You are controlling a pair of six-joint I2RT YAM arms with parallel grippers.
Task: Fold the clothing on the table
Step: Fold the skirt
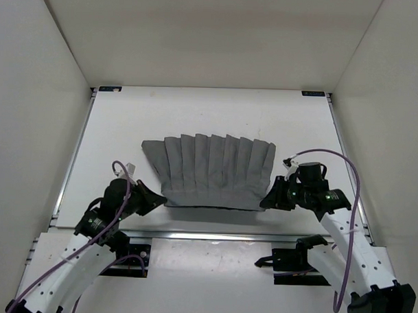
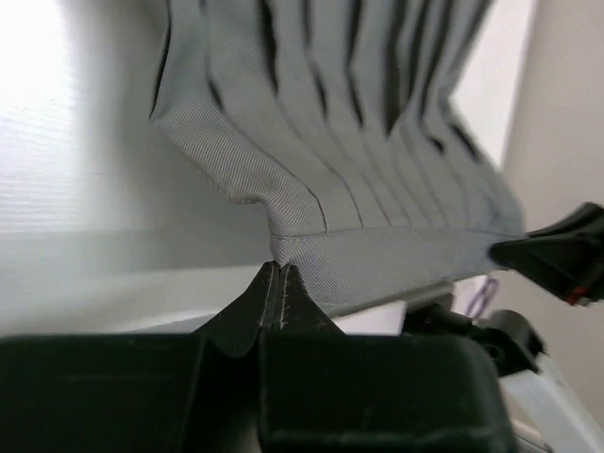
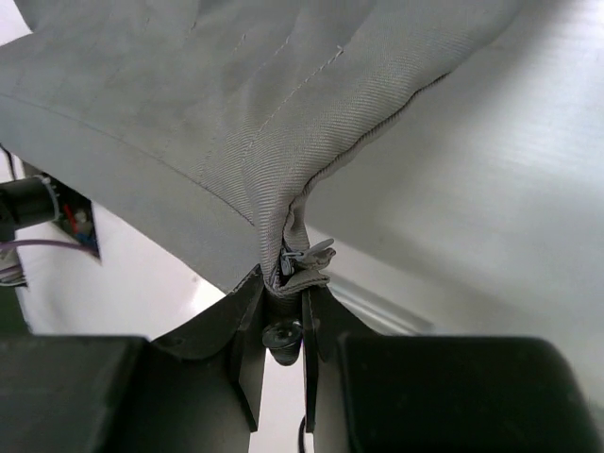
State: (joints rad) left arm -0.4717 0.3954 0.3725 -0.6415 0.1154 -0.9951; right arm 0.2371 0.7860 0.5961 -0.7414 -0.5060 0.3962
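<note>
The clothing (image 1: 212, 172), a grey pleated skirt-like piece, lies fanned out on the white table (image 1: 197, 115), hem towards the back. My left gripper (image 1: 159, 197) is at its near left corner. In the left wrist view the gripper (image 2: 276, 271) is shut, and the fabric corner (image 2: 283, 245) runs into its tips. My right gripper (image 1: 266, 201) is at the near right corner. In the right wrist view it (image 3: 289, 283) is shut on the waistband end of the clothing (image 3: 236, 94), where a small zipper pull (image 3: 316, 255) sticks out. That corner is lifted slightly.
A metal rail (image 1: 213, 235) runs along the table's near edge, just on the near side of both grippers. White walls (image 1: 33, 88) enclose the left, right and back sides. Purple cables (image 1: 355, 196) loop over both arms.
</note>
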